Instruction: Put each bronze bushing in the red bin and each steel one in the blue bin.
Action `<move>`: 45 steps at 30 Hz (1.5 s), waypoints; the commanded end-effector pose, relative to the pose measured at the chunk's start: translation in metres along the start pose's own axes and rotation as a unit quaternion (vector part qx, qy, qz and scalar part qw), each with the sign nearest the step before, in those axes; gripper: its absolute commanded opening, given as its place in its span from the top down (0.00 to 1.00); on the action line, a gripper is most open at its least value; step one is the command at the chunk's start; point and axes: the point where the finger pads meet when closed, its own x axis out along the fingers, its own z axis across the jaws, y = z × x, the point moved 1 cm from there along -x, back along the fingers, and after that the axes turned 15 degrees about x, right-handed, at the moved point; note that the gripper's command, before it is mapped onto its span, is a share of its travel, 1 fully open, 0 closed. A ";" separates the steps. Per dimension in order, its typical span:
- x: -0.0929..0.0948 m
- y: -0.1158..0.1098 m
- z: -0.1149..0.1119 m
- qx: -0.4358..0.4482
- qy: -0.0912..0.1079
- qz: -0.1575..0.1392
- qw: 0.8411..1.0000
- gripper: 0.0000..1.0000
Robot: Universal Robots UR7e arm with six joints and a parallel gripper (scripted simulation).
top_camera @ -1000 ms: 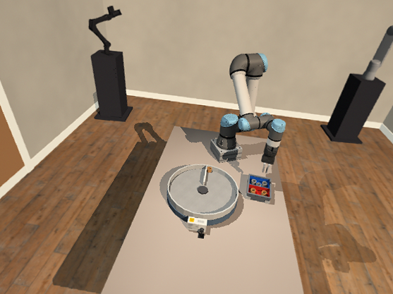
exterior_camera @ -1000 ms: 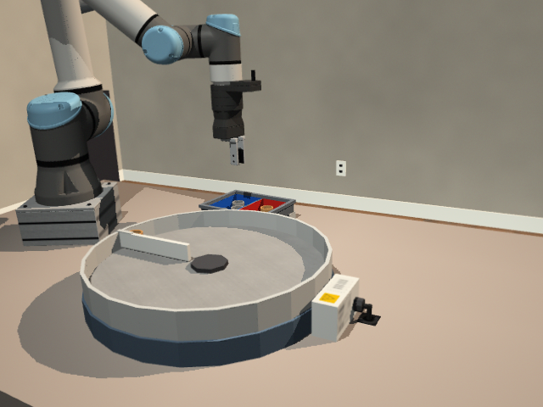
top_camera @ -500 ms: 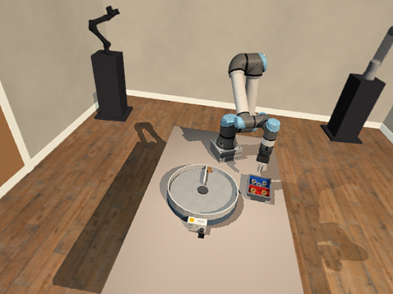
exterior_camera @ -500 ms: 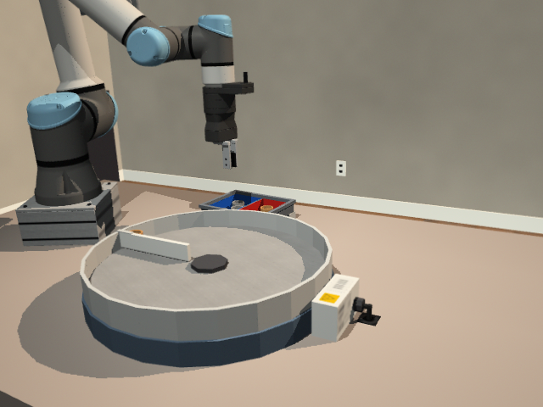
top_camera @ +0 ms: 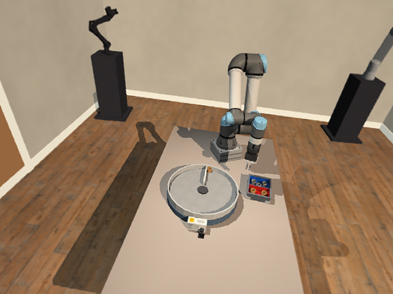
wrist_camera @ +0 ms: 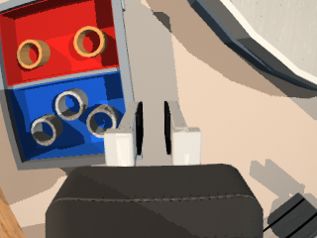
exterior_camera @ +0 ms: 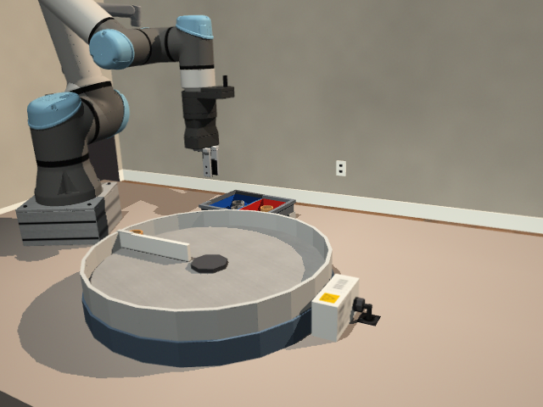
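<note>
Gripper (top_camera: 248, 165) (exterior_camera: 210, 175) (wrist_camera: 154, 118): we see its fingers partly spread with nothing between them, up above the tabletop (top_camera: 209, 264) (exterior_camera: 438, 280) (wrist_camera: 213, 99), beside the blue bin in the wrist view.
Last bushing: one bronze bushing (top_camera: 209, 169) (exterior_camera: 137, 231) sits at the far edge of the turntable (top_camera: 184, 195) (exterior_camera: 245, 289), just right of the white divider (top_camera: 205, 176) (exterior_camera: 153, 246).
Handling: we expect stiff, fairly light metal, smooth enough to slip; it should bear a firm squeeze.
Grip: we would take it across the outer wall, square on, minding divider and rim.
Red bin (top_camera: 259, 191) (exterior_camera: 280, 203) (wrist_camera: 54, 25): near half, two bronze bushings.
Blue bin (top_camera: 260, 179) (exterior_camera: 222, 201) (wrist_camera: 30, 106): far half, three steel ones.
</note>
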 end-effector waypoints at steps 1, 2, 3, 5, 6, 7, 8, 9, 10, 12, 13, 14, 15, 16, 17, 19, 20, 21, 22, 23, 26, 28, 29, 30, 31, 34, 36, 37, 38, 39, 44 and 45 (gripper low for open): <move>0.000 0.016 0.038 0.004 0.003 -0.001 1.000 0.60; 0.000 0.018 0.044 0.005 0.003 -0.001 1.000 0.60; 0.001 0.020 0.049 0.005 0.003 -0.001 1.000 0.60; 0.001 0.024 0.059 0.007 0.003 -0.001 1.000 0.60; 0.001 0.024 0.059 0.007 0.003 -0.001 1.000 0.60; 0.001 0.024 0.059 0.007 0.003 -0.001 1.000 0.60; 0.001 0.024 0.059 0.007 0.003 -0.001 1.000 0.60; 0.001 0.024 0.059 0.007 0.003 -0.001 1.000 0.60; 0.001 0.024 0.059 0.007 0.003 -0.001 1.000 0.60; 0.002 0.032 0.080 0.010 0.003 -0.001 1.000 0.60; 0.003 0.037 0.090 0.011 0.003 -0.001 1.000 0.60; 0.003 0.040 0.099 0.012 0.003 -0.001 1.000 0.60; 0.003 0.041 0.100 0.013 0.003 -0.001 1.000 0.60; 0.004 0.045 0.110 0.014 0.003 -0.001 1.000 0.60; 0.004 0.045 0.110 0.014 0.003 -0.001 1.000 0.60; 0.004 0.045 0.110 0.014 0.003 -0.001 1.000 0.60; 0.004 0.049 0.121 0.015 0.003 -0.001 1.000 0.60; 0.004 0.053 0.131 0.017 0.003 -0.001 1.000 0.60; 0.005 0.057 0.141 0.018 0.003 -0.001 1.000 0.60; 0.005 0.057 0.141 0.018 0.003 -0.001 1.000 0.60; 0.005 0.062 0.152 0.020 0.003 -0.001 1.000 0.60; 0.006 0.066 0.162 0.021 0.003 -0.001 1.000 0.60; 0.006 0.066 0.162 0.021 0.003 -0.001 1.000 0.60; 0.006 0.066 0.162 0.021 0.003 -0.001 1.000 0.60; 0.006 0.070 0.172 0.023 0.003 -0.001 1.000 0.60; 0.008 0.081 0.199 0.027 0.002 -0.001 1.000 0.60; 0.008 0.086 0.212 0.028 0.002 -0.001 1.000 0.60; 0.008 0.087 0.214 0.029 0.003 -0.001 1.000 0.60; 0.008 0.087 0.214 0.029 0.003 -0.001 1.000 0.60; 0.008 0.087 0.214 0.029 0.003 -0.001 1.000 0.60; 0.008 0.087 0.214 0.029 0.003 -0.001 1.000 0.60; 0.008 0.087 0.214 0.029 0.003 -0.001 1.000 0.60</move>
